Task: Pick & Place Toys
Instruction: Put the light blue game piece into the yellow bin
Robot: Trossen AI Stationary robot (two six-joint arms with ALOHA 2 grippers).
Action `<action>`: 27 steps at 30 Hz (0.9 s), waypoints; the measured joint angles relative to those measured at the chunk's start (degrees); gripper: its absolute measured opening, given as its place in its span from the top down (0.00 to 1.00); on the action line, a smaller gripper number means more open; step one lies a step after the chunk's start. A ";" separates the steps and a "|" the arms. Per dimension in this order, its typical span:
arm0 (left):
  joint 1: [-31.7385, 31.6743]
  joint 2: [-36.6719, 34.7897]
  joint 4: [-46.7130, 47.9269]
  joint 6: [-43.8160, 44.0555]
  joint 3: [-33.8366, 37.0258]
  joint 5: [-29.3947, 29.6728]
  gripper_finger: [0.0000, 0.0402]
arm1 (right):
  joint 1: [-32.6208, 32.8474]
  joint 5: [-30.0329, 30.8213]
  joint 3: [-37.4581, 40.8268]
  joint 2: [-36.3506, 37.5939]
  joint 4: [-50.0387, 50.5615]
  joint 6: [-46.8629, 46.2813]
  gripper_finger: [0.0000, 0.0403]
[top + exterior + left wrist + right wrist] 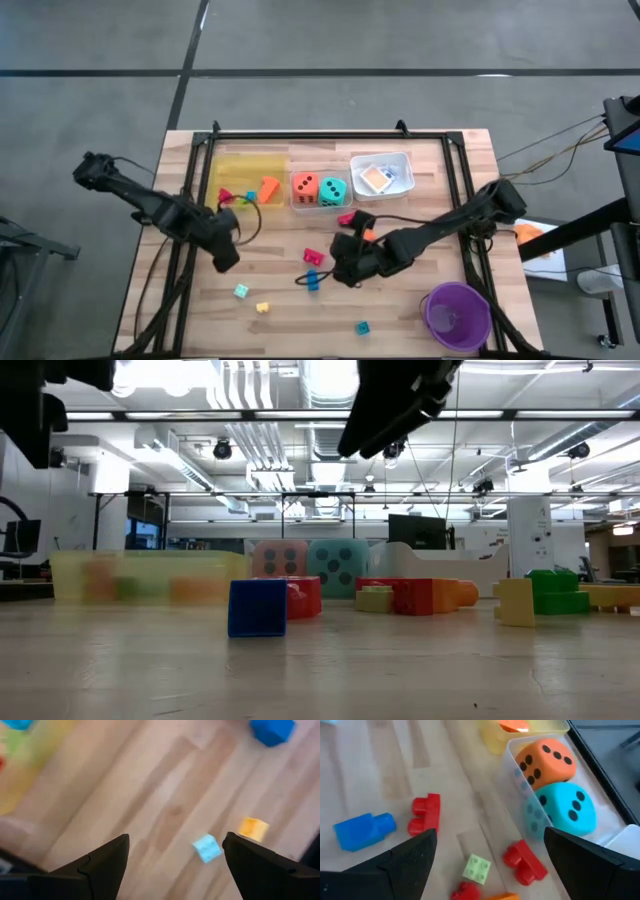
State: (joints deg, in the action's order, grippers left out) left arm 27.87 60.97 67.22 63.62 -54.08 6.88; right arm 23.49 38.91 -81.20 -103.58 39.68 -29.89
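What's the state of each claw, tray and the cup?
Left claw: open, empty, over bare table.
Right claw: open, empty, above loose blocks.
Yellow tray: holds a few blocks.
Clear tray: holds orange die and teal die.
White tray: holds cards.
Purple cup: upright.

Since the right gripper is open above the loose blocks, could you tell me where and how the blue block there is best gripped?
Grip the blue block across its wider body, not the narrow stub at one end. Come straight down from above: it lies flat on the table with bare wood along both long sides, so open fingers should fit. The red block sits close by the stub end, so keep the right gripper toward the body end.
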 joint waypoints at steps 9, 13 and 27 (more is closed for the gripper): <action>4.76 7.56 -4.43 -11.87 0.00 -6.86 0.20 | 0.62 -14.20 9.74 7.26 -2.95 3.56 0.10; 6.16 12.41 -8.95 -16.77 0.00 -12.06 0.20 | 1.12 -19.23 14.67 10.54 -5.67 7.02 0.10; 9.32 27.54 -17.33 -26.29 0.00 -9.87 0.20 | 0.98 -19.47 25.07 20.25 -14.44 7.48 0.10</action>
State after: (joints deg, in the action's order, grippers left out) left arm 37.19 88.51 49.89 37.33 -54.08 -2.99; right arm 24.47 19.44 -56.13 -83.33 25.24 -22.41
